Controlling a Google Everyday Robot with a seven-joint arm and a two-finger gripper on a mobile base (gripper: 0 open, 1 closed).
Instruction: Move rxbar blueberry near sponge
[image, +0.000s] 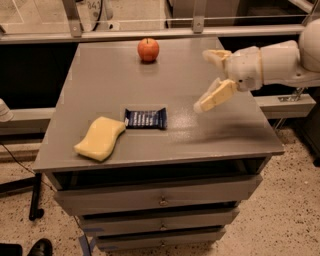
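Grey metal drawer cabinet (125, 196); speckled floor (295, 210); metal rail (125, 34) behind.

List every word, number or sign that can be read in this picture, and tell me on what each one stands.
On the snack bar: white letters on the dark blue wrapper, too blurred to read.
On the pale object behind the table: dark digits, perhaps "041", too blurred to be sure.
On the sponge, the apple and the open tool above the table's right side: no text.

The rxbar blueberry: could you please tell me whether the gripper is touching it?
Apart. The camera view shows bare tabletop between the rxbar blueberry and the gripper, which hovers to its right, jaws open.
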